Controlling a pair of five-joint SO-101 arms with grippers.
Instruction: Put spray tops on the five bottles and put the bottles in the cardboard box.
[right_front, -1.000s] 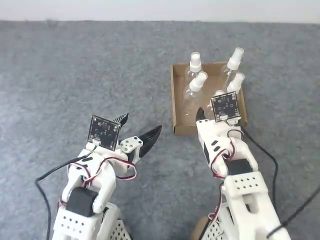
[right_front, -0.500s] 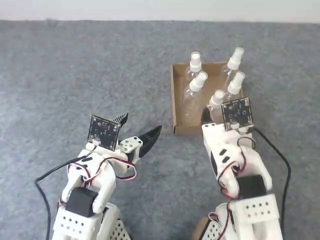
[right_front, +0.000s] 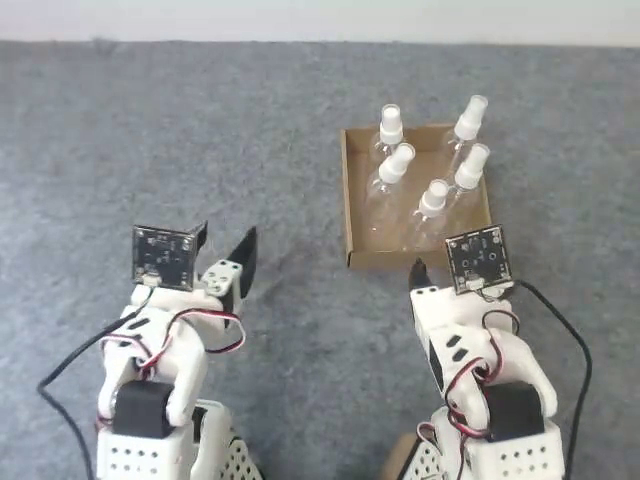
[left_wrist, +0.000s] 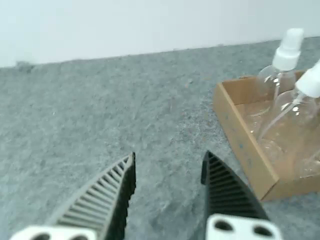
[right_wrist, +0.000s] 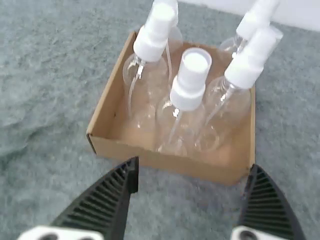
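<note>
- A shallow brown cardboard box (right_front: 346, 195) sat on the grey carpeted desk (right_front: 150, 130), ahead of the right arm.
- 5 clear plastic bottles (right_front: 425, 225) stood upright inside the box, packed close together, 2 by the far wall and 3 nearer. Each wore a white spray top (right_front: 433, 198).
- The right arm's black ribbed fingers (right_wrist: 102, 202) were spread wide and held nothing. They hovered just short of the box's near wall without touching it.
- The left arm's black ribbed fingers (left_wrist: 105, 200) were parted and gripped nothing, above the desk well to the side of the box.
</note>
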